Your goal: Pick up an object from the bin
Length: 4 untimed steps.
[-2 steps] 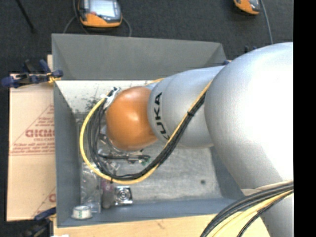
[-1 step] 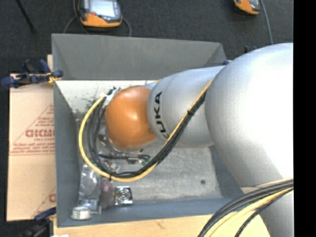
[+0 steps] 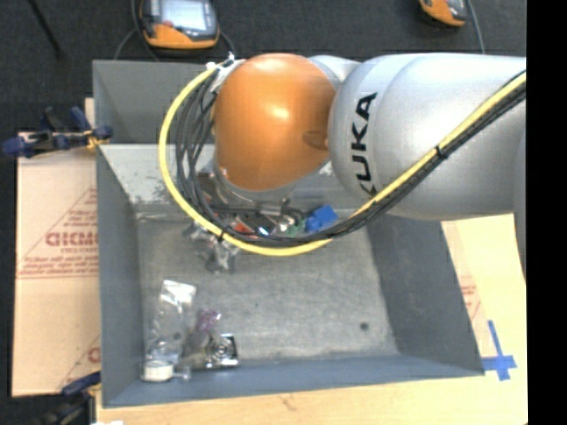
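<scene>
The gripper [image 3: 214, 248] hangs low over the floor of the bin [image 3: 292, 299], just under the arm's orange cover [image 3: 270, 118] and its loop of cables [image 3: 190, 197]. The cover and cables hide most of it, so I cannot tell whether it is spread or pressed together. Nothing is visibly caught in it. Several small things lie right beneath and around it, so a closing move here could grasp something.

As I judge it, the step in hand is placing the gripper over something worth taking. To do that well, it should line up with one of the things before going lower. It should then come down square over a single piece, keeping clear of the bin's walls so the cables do not drag on the rim.

Close by on the arm's side, a small blue piece [image 3: 321, 217] sits under the cables. Whether it belongs to the robot or to the bin I cannot tell.

Other likely pickings lie well away from the gripper, toward the bin's near corner on the side opposite the arm. Nearest of these is a crumpled clear plastic bag [image 3: 173, 297]. Just beyond it is a small purple piece [image 3: 206, 320]. Farther on, a shiny metal piece [image 3: 221, 351] lies by the near wall. Farthest, tucked into the corner, is a white round piece [image 3: 158, 372].

The bag is slack and may slip. The metal piece looks the firmer thing to take, though it sits close to the wall.
</scene>
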Available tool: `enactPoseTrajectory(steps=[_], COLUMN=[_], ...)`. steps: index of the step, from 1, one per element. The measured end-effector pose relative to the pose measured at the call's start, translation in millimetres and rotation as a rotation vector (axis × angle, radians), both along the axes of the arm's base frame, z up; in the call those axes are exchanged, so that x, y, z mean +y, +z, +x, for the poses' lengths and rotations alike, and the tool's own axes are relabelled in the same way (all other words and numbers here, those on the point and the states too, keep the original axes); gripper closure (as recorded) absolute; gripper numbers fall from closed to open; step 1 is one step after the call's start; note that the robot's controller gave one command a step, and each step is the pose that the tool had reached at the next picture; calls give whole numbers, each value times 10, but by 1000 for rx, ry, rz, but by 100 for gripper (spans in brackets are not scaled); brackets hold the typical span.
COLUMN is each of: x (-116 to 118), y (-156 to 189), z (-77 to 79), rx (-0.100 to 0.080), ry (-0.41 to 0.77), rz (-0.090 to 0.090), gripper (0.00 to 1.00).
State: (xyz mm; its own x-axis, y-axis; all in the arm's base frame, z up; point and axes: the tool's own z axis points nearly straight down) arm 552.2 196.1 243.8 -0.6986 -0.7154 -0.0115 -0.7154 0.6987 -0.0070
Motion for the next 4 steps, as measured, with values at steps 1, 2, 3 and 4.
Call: enactPoseTrajectory(steps=[1, 2, 3, 4], x=[99, 98, -145, 40], y=[-725, -705, -1752, -1727], z=[-83, -72, -86, 92], rx=[15, 11, 9, 7], ry=[-264, -265, -46, 7], rz=[0, 1, -3, -1], gripper=[100, 0, 0, 0])
